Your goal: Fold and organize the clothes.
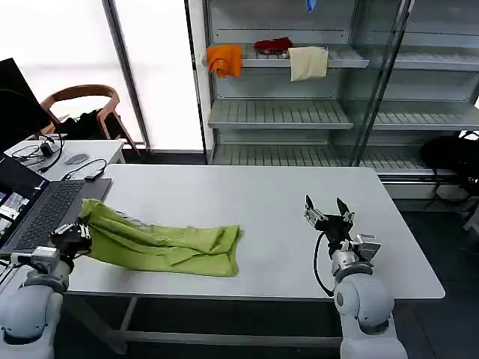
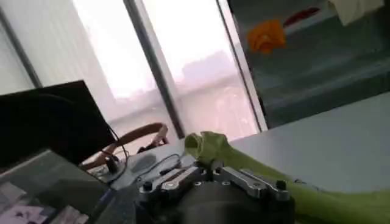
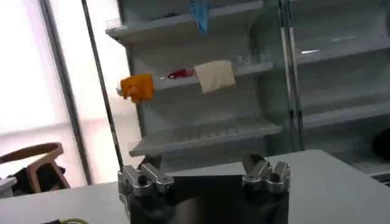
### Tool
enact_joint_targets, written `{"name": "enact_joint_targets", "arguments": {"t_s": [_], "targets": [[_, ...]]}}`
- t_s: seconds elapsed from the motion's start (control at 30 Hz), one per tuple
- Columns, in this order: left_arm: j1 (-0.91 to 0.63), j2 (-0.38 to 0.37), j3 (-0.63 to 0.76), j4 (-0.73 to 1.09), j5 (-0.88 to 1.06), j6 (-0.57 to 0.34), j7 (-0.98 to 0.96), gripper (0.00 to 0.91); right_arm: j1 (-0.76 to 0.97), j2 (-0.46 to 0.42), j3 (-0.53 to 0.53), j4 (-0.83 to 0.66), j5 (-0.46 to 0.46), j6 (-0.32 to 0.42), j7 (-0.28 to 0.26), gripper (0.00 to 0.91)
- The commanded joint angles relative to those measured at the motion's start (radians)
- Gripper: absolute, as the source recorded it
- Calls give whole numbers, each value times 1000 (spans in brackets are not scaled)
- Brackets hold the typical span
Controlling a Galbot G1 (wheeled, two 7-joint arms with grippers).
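Observation:
The clothes are one lime-green T-shirt (image 1: 168,245), lying bunched in a long strip across the front left of the white table (image 1: 262,194). My left gripper (image 1: 78,233) is at the strip's left end, shut on a fold of the cloth. In the left wrist view the green fabric (image 2: 207,146) rises in a lump straight out of the shut left gripper (image 2: 210,165). My right gripper (image 1: 326,208) hovers over the table's right side, well clear of the shirt, open and holding nothing. Its fingers (image 3: 141,180) stand wide apart around the right gripper (image 3: 204,176).
An open laptop (image 1: 46,213) sits on the table's left edge, just beside the left gripper. Behind the table stands a shelf unit (image 1: 277,112) with orange (image 1: 224,60), red (image 1: 272,45) and cream (image 1: 307,63) cloths. A side table with cables (image 1: 67,155) and a wooden chair (image 1: 82,97) stand far left.

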Motion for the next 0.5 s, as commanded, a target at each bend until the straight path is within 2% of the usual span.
{"name": "enact_joint_targets", "arguments": {"t_s": [0.03, 0.17, 0.3, 0.5], "targets": [[-8, -61, 95, -208, 71, 60, 10, 0, -2, 1, 1, -9, 13, -8, 17, 907], [8, -145, 301, -260, 140, 70, -42, 0, -10, 4, 0, -3, 13, -12, 18, 907], [-16, -188, 469, -261, 182, 97, -89, 0, -22, 7, -1, 4, 16, -13, 16, 907], [-47, -223, 599, -220, 190, 158, -125, 0, -39, 9, 2, 15, 22, -19, 12, 907]]}}
